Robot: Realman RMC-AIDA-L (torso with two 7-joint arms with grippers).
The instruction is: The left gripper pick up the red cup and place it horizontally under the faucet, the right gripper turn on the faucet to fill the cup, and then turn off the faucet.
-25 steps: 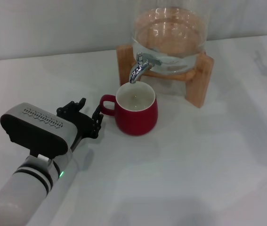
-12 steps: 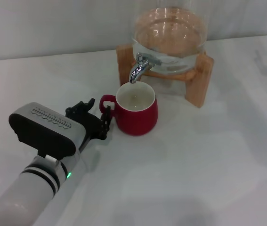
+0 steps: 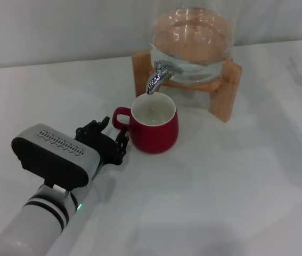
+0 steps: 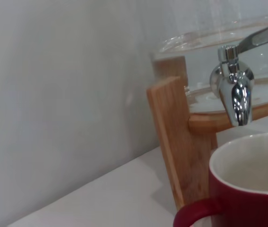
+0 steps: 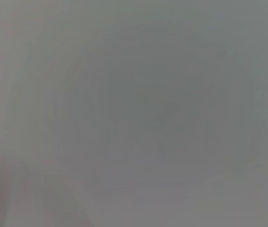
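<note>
Black fingers of the left gripper (image 3: pixel 108 140) spread open just beside the red cup's (image 3: pixel 154 129) handle.

L arm reaches in from lower left, low over the table; left gripper (image 3: pixel 107 140) points up-right, fingers (image 3: pixel 120 143) spread apart, holding nothing. R arm isn't seen in any view.

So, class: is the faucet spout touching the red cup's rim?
Apart. The left wrist view shows the faucet spout ending above the red cup, with the white table top visible in the gap between.
</note>
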